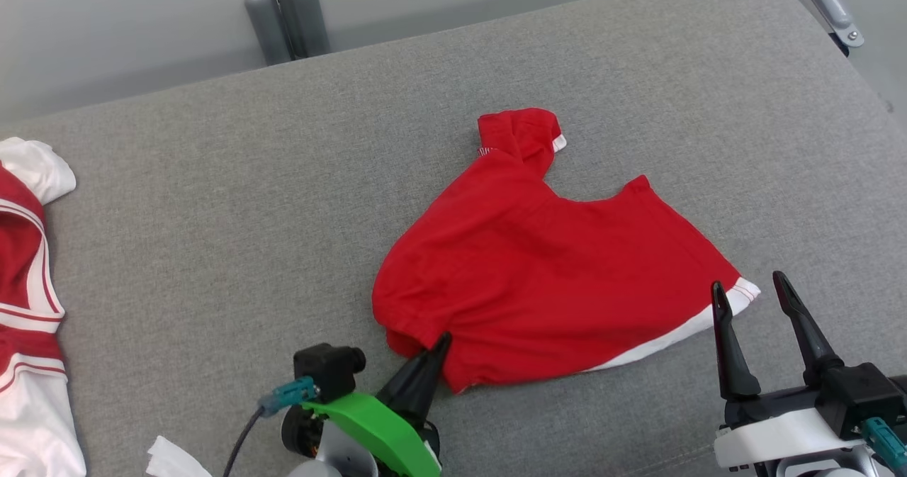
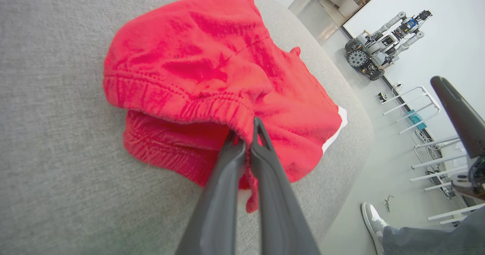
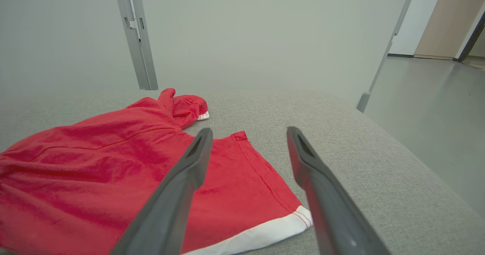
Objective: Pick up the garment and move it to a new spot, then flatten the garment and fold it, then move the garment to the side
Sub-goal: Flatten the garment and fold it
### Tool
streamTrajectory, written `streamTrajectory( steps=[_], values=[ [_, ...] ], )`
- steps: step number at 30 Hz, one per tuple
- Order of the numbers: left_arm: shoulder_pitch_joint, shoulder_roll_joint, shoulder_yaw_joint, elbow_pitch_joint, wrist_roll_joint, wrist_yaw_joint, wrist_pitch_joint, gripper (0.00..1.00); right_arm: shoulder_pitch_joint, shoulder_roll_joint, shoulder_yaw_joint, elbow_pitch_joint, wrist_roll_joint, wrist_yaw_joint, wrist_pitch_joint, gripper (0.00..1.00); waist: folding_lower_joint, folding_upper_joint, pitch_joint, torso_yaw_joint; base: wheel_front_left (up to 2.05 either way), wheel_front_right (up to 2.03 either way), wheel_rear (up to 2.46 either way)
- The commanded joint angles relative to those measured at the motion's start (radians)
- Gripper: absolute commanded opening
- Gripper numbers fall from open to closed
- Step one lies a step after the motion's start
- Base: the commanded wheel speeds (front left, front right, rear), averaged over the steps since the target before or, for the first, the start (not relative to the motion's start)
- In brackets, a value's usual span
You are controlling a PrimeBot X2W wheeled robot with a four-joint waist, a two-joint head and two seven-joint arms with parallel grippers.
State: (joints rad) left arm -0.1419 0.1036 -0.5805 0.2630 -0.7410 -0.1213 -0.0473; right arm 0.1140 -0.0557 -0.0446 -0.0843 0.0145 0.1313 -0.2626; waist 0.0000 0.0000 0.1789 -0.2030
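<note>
A red garment (image 1: 553, 271) with a white-trimmed hem lies crumpled on the grey fabric table (image 1: 212, 215). My left gripper (image 1: 441, 341) is at its near left corner. In the left wrist view the fingers (image 2: 261, 164) are pressed together, and my left gripper (image 2: 246, 133) pinches the gathered waistband of the garment (image 2: 212, 58). My right gripper (image 1: 750, 285) stands open just off the white hem corner at the right. In the right wrist view my right gripper (image 3: 248, 133) has its left finger over the garment (image 3: 94, 164) and its right finger over bare table.
Another red and white garment (image 1: 25, 307) lies at the table's left edge, with a white scrap (image 1: 173, 459) near the front. Grey posts (image 1: 283, 13) stand behind the table. Beyond the table's edge are a person's shoe (image 2: 373, 217) and another robot (image 2: 382, 46).
</note>
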Motion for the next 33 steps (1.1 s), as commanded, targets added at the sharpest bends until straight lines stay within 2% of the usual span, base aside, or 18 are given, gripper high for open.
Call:
streamTrajectory(
  steps=[1, 4, 5, 10, 12, 15, 18, 22, 25, 28, 29, 33],
  values=[
    [-0.027, 0.011, 0.019, -0.017, -0.008, 0.012, 0.004, 0.00, 0.005, 0.001, -0.002, 0.002, 0.008, -0.001, -0.003, 1.00, 0.0000, 0.0000, 0.000, 0.003, 0.00, 0.00, 0.00],
    [-0.059, 0.048, 0.060, -0.029, -0.015, 0.046, 0.033, 0.00, 0.001, 0.003, 0.004, 0.006, 0.014, -0.001, -0.003, 1.00, 0.0000, 0.0000, -0.002, 0.013, 0.00, 0.00, 0.00],
    [-0.091, 0.064, 0.066, -0.007, -0.015, 0.061, 0.076, 0.00, -0.002, 0.003, 0.015, 0.012, 0.019, -0.001, -0.003, 1.00, 0.0000, 0.0000, -0.002, 0.021, 0.00, 0.00, 0.00],
    [-0.179, 0.085, 0.039, 0.085, -0.020, 0.035, 0.167, 0.00, -0.018, 0.004, 0.048, 0.036, 0.020, -0.001, -0.003, 1.00, 0.0000, 0.0000, -0.003, 0.033, 0.00, 0.00, 0.00],
    [-0.193, 0.091, 0.023, 0.119, -0.014, 0.023, 0.168, 1.00, -0.021, 0.004, 0.057, 0.043, 0.015, -0.001, -0.003, 1.00, 0.0000, 0.0000, -0.006, 0.034, 0.00, 0.00, 0.00],
    [-0.176, 0.105, 0.012, 0.150, -0.003, 0.014, 0.139, 1.00, -0.025, 0.001, 0.069, 0.040, 0.006, -0.001, -0.003, 1.00, 0.0000, 0.0000, -0.018, 0.035, 0.00, 0.00, 0.00],
    [-0.125, 0.138, 0.025, 0.140, 0.032, 0.024, 0.047, 1.00, -0.021, -0.012, 0.062, 0.022, -0.002, -0.001, -0.003, 1.00, 0.0000, 0.0000, -0.038, 0.042, 0.00, 0.00, 0.00],
    [-0.022, 0.155, 0.101, 0.063, 0.058, 0.085, -0.163, 1.00, -0.002, -0.031, 0.036, -0.007, -0.008, -0.001, -0.003, 1.00, 0.0000, 0.0000, -0.065, 0.067, 0.00, 0.00, 0.00],
    [0.078, 0.146, 0.183, 0.009, 0.094, 0.141, -0.214, 1.00, 0.015, -0.041, -0.003, -0.014, -0.004, -0.001, -0.003, 1.00, 0.0000, 0.0000, -0.092, 0.099, 0.00, 0.00, 0.00],
    [0.162, 0.102, 0.316, -0.079, 0.176, 0.178, -0.218, 1.00, 0.043, -0.046, -0.035, -0.014, -0.008, -0.001, -0.003, 1.00, 0.0000, 0.0000, -0.121, 0.139, 0.00, 0.00, 0.00],
    [0.210, 0.084, 0.359, -0.102, 0.219, 0.178, -0.218, 1.00, 0.055, -0.051, -0.039, -0.008, -0.009, -0.001, -0.003, 1.00, 0.0000, 0.0000, -0.132, 0.152, 0.00, 0.00, 0.00],
    [0.304, 0.012, 0.485, -0.163, 0.358, 0.128, -0.218, 1.00, 0.083, -0.053, -0.055, 0.013, -0.007, -0.001, -0.003, 1.00, 0.0000, 0.0000, -0.167, 0.191, 0.00, 0.00, 0.00]
  ],
)
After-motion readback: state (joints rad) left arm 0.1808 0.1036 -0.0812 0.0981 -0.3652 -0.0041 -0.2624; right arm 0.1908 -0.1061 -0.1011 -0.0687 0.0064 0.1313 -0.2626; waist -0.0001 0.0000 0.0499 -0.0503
